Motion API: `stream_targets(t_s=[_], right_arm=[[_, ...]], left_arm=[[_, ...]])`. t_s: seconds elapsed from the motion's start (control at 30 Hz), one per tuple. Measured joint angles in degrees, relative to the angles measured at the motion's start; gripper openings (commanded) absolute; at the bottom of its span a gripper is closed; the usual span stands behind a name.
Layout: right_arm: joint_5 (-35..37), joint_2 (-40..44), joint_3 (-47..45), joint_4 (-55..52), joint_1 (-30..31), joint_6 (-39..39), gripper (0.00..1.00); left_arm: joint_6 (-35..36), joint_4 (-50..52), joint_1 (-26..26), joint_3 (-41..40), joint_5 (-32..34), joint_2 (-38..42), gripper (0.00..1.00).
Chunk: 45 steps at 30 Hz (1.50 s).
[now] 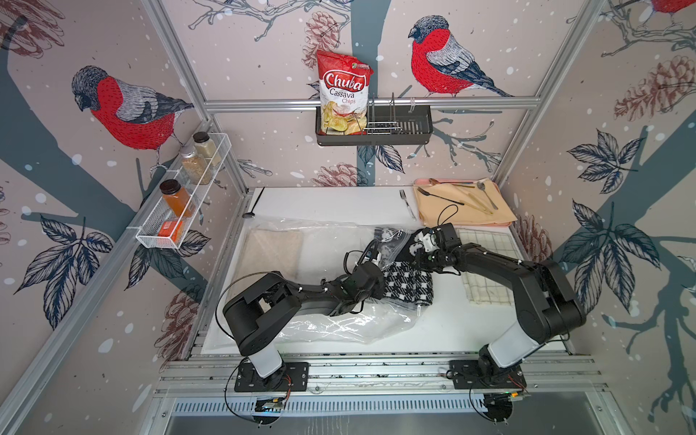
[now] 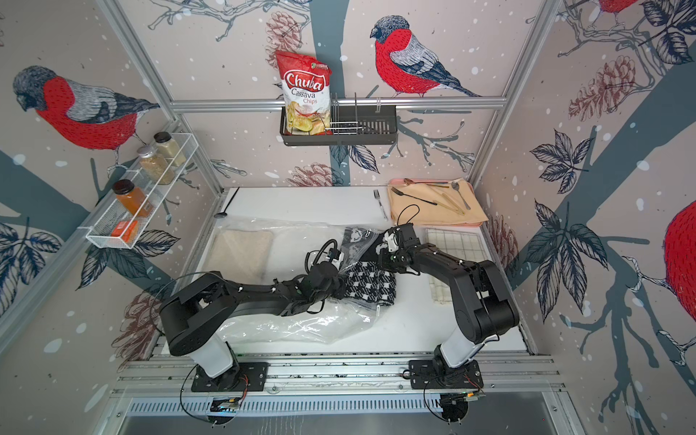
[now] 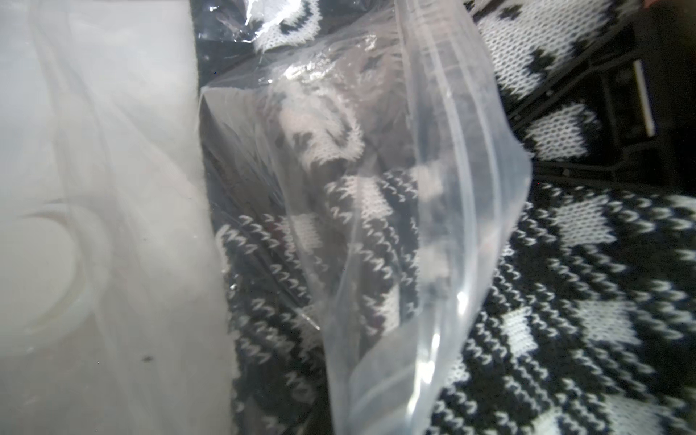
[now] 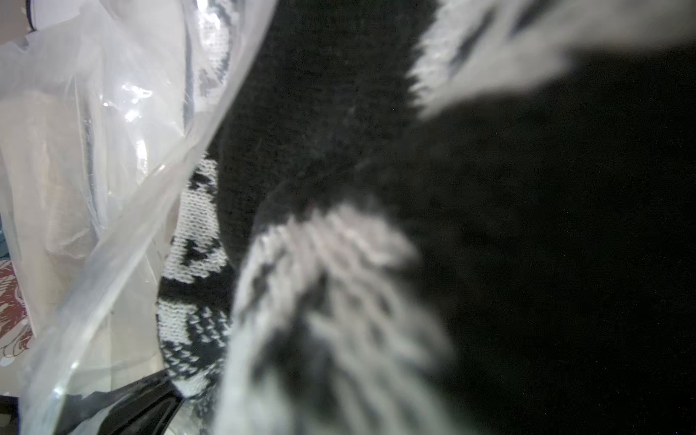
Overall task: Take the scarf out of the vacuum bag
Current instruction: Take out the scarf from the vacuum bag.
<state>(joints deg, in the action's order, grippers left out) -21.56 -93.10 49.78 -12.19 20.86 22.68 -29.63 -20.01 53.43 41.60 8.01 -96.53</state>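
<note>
Left wrist view looks along the large, crinkly, clear plastic vacuum bag (image 3: pixel 433 233), whose zip lip stands lifted off the black-and-white checked knitted scarf (image 3: pixel 587 286). In both top views the left gripper (image 1: pixel 381 260) sits at that lip with its jaws closed, apparently pinching the film. Most of the scarf lies out on the white tabletop (image 1: pixel 452 324) between the arms, with its far end inside the bag's mouth. There the right gripper (image 1: pixel 412 248) is closed on a bunched fold of knit.

The scarf looks soft, light and limp. It should drag and stretch rather than slide, so a thick gathered fold is the best hold; the film looks slippery.

Labels on the spice jars (image 1: pixel 177 196) are too small to read. The red-and-white snack bag (image 1: pixel 343 94) reads "Chuba Cassava Chips".
</note>
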Motion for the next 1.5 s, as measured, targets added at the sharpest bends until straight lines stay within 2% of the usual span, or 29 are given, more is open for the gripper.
stream_targets(t_s=[0.57, 1.5], right_arm=[[6.6, -0.1, 2.5, -7.2, -0.6, -1.9, 0.00], [17.7, 1.6, 4.3, -14.8, -2.8, -1.9, 0.00]], left_arm=[[-0.4, 2.4, -0.1, 1.3, 1.5, -0.1, 0.00], [-1.0, 4.7, -0.2, 1.6, 5.7, 4.7, 0.00]])
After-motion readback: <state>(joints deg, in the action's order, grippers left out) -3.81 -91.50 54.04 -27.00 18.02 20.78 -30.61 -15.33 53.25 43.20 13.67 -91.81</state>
